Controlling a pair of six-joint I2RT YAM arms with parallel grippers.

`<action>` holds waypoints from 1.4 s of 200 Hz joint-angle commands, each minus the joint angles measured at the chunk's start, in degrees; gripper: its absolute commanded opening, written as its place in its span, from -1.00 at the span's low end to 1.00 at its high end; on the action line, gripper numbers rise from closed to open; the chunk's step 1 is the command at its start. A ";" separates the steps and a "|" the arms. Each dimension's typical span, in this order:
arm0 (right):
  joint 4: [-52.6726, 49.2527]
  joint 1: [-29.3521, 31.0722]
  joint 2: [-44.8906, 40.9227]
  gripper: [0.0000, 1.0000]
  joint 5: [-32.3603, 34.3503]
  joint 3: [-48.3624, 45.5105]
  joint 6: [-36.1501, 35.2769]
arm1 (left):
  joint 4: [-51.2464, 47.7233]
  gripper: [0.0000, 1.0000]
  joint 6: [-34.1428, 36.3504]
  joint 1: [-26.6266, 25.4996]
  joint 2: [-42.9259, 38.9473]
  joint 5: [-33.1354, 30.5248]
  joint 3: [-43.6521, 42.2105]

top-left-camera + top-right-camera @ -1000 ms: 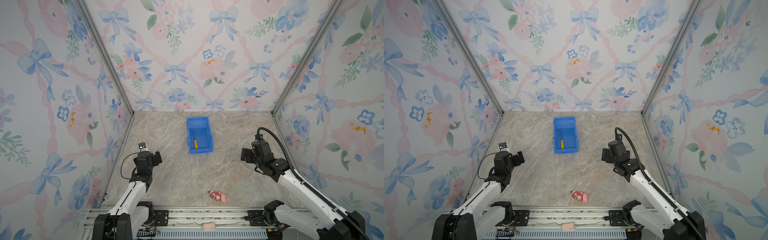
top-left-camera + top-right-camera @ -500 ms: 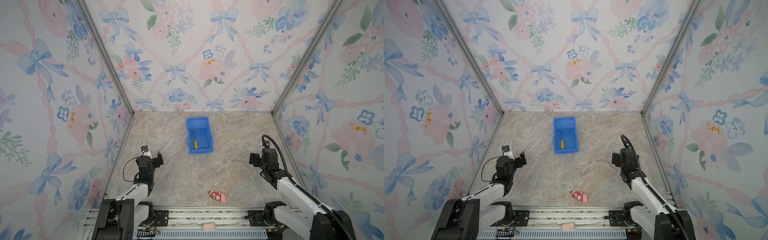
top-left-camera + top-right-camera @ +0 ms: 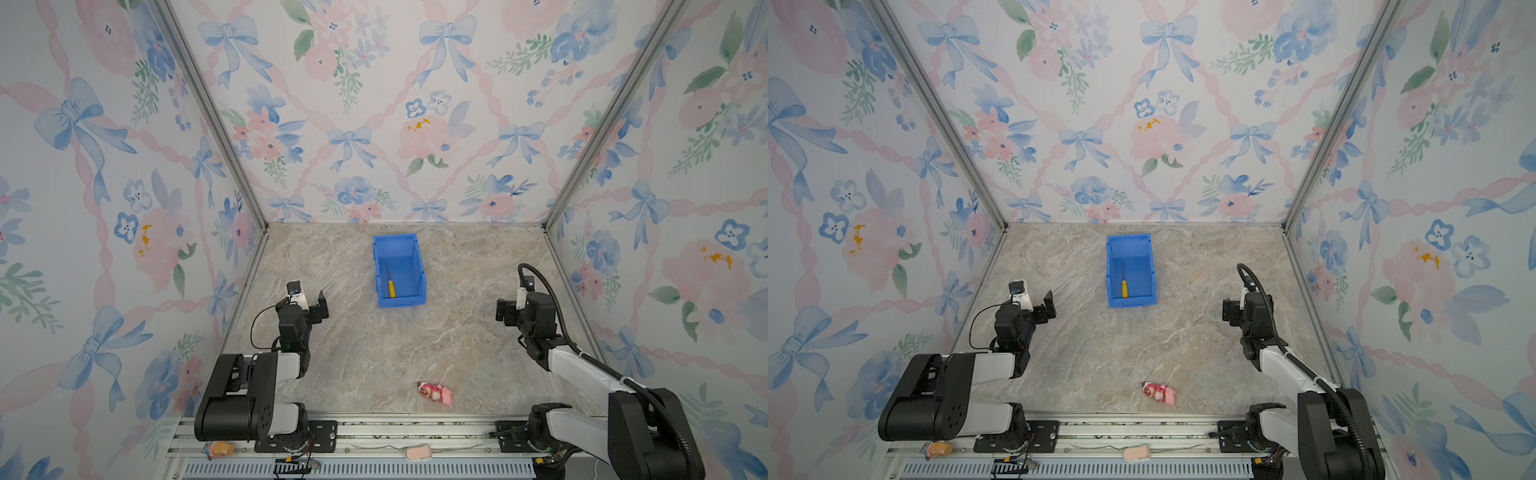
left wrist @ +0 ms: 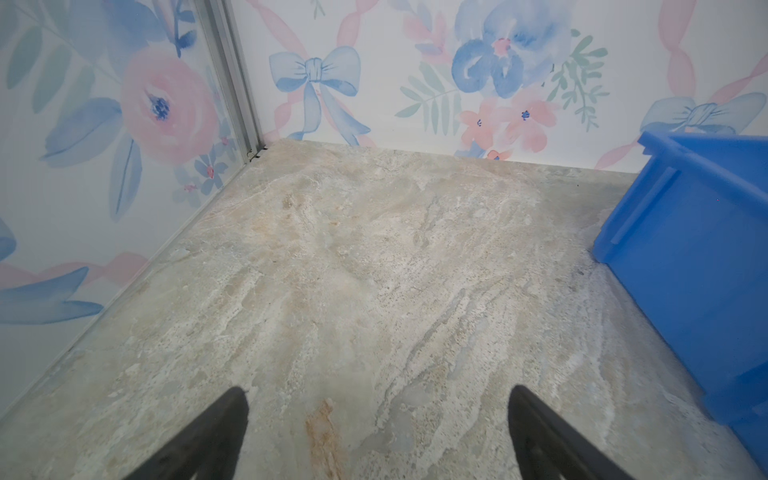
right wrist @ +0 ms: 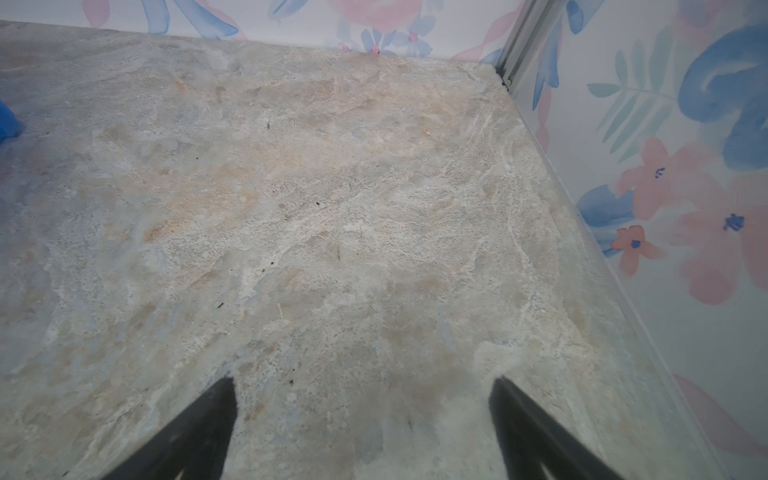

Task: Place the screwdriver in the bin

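Wide-apart black fingers (image 5: 199, 432) above marble tabletop (image 5: 311, 208)

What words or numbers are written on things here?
No text can be read anywhere.
The bright blue rectangular plastic bin has plain walls.
The small yellow-handled screwdriver lying in it and the small pink doll toy are too small to show any print.

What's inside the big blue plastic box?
In a top view, the bright blue rectangular plastic bin holds a small slim yellow-handled screwdriver lying flat, with its grey metal shaft pointing toward the back wall. Nothing else shows. The bin's front lip hides a thin strip of its floor.
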 commanded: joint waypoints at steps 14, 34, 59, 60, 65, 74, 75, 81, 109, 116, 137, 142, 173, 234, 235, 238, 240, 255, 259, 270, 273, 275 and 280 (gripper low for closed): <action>4.89 -0.31 1.12 0.94 -1.92 0.08 0.35 | 8.64 0.96 1.36 0.97 3.97 4.20 -0.18; 7.89 -0.31 3.67 0.93 -2.58 0.17 1.76 | 11.36 0.96 1.61 0.92 4.87 4.80 -1.20; 11.99 -0.40 7.78 0.94 -1.42 1.45 2.02 | 12.98 0.96 2.24 0.92 5.53 6.36 -1.83; 12.19 -0.40 7.91 0.94 -1.42 1.52 1.97 | 13.02 0.96 2.28 0.96 5.58 6.39 -1.84; 12.64 -0.40 8.63 0.93 -1.47 1.93 1.84 | 13.27 0.96 2.55 0.92 5.78 6.83 -1.87; 13.71 -0.65 10.16 0.93 -1.51 2.75 1.68 | 13.64 0.96 2.75 0.92 6.28 7.34 -1.83; 13.80 -0.75 10.37 0.93 -1.51 2.87 1.67 | 13.70 0.96 2.71 0.92 6.39 7.36 -1.84; 13.98 -0.91 11.41 0.94 -1.52 3.58 1.61 | 14.04 0.96 2.74 0.92 7.00 7.52 -1.80; 16.44 -1.44 14.87 0.94 -1.78 5.49 0.81 | 15.52 0.96 3.31 0.83 8.83 8.66 -1.33; 18.11 -1.81 15.79 0.93 -1.96 5.29 0.85 | 15.52 0.96 3.31 0.83 8.92 8.57 -1.19; 24.90 -2.59 19.59 0.94 -1.85 3.98 1.65 | 15.52 0.96 3.36 0.83 9.06 7.77 -1.05; 24.53 -2.70 19.28 0.93 -1.74 3.72 1.65 | 15.44 0.96 3.32 0.79 9.07 7.67 -0.98; 30.74 -2.90 20.57 0.94 -3.98 0.45 1.05 | 14.73 0.96 3.44 0.30 9.12 6.51 -0.61; 33.57 -2.17 21.40 0.93 -2.70 -0.35 0.51 | 13.89 0.96 3.67 -0.14 9.13 5.90 -0.14; 33.57 -2.16 21.40 0.93 -2.68 -0.35 0.51 | 13.87 0.96 3.66 -0.14 9.13 5.90 -0.16; 33.57 -2.17 21.38 0.93 -2.65 -0.37 0.51 | 13.89 0.96 3.70 -0.11 9.08 5.85 -0.17; 33.57 -2.20 21.39 0.94 -2.65 -0.36 0.51 | 13.92 0.96 3.68 -0.20 9.06 5.84 -0.09; 33.57 -2.16 21.40 0.93 -2.68 -0.46 0.51 | 13.64 0.96 3.91 -0.44 9.11 5.29 0.00; 33.64 -2.21 21.40 0.93 -2.66 -0.44 0.51 | 13.50 0.96 3.95 -0.57 9.21 5.12 0.08; 33.65 -2.18 21.39 0.93 -2.70 -0.44 0.51 | 13.36 0.96 4.07 -0.65 9.13 4.90 0.16; 33.66 -2.21 21.40 0.94 -2.66 -0.44 0.51 | 13.32 0.96 4.07 -0.72 9.21 4.84 0.11; 33.68 -2.17 21.40 0.94 -2.68 -0.44 0.51 | 13.32 0.96 4.13 -0.75 9.18 4.82 0.18; 33.66 -2.20 21.40 0.93 -2.70 -0.44 0.51 | 13.32 0.96 4.18 -0.75 9.22 4.67 0.21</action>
